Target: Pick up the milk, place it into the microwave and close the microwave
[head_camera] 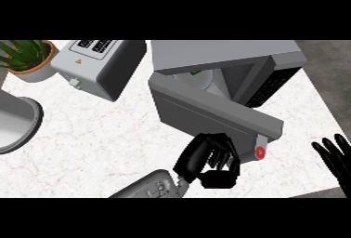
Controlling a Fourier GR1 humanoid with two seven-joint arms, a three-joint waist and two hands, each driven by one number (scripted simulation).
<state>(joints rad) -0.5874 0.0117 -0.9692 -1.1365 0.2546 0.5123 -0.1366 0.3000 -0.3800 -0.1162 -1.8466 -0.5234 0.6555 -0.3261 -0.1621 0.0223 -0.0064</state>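
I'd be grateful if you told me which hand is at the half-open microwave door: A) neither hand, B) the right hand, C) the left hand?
C: the left hand is up against the free edge of the microwave door, its fingers curled, while the right hand rests open at the view's right edge.

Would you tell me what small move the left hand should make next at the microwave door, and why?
Probably push the door toward the microwave. The door stands open, the curled left hand sits at its free edge, and a white item shows inside. The right hand rests open at right.
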